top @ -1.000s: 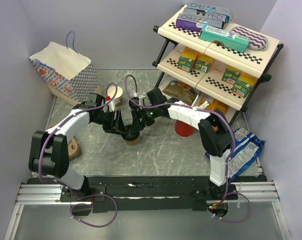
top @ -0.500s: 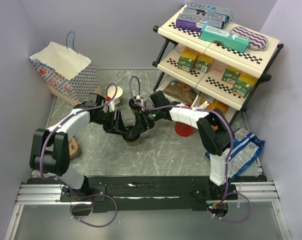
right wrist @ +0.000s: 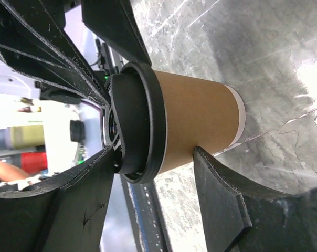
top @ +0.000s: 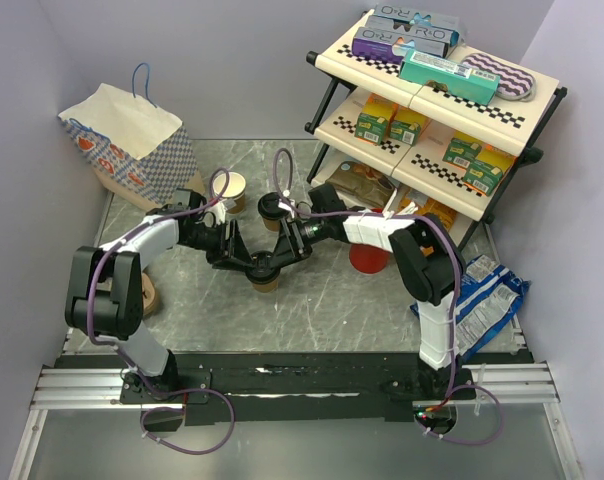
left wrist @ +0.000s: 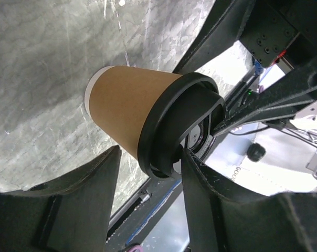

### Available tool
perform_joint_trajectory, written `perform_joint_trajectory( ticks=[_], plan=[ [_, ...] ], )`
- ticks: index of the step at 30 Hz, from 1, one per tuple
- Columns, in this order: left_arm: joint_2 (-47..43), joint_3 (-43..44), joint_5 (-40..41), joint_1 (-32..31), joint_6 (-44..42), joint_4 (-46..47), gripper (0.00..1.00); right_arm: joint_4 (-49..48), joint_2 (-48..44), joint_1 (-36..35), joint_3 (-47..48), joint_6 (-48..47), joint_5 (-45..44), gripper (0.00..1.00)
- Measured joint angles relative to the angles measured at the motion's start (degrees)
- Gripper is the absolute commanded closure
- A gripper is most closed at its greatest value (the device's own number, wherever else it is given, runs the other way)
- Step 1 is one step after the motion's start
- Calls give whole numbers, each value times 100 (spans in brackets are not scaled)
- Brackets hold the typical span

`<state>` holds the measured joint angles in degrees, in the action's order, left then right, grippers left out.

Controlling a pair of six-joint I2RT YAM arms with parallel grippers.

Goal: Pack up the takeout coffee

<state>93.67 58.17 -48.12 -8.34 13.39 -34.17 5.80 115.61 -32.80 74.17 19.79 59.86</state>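
Both the left arm and right arm have sunk lower around a lidded cup standing on the bench, well apart from the bag. Their jaws flank it; I cannot tell whether either grips, so nothing looks packed yet.

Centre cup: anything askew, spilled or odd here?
It is odd that the left gripper and right gripper both crowd this one cup. Whether either grips it is unclear. The cup stands upright, its lid looks seated, and no spill shows.
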Motion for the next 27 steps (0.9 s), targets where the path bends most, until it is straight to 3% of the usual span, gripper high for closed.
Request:
perform_joint_trajectory(
  ticks=[14,27],
  plan=[
    [463,79,-549,92,219,4,48,-612,372,179,-136,914,501,39],
    [896,90,-1080,330,566,-55,48,-474,431,181,-50,953,514,38]
  ],
)
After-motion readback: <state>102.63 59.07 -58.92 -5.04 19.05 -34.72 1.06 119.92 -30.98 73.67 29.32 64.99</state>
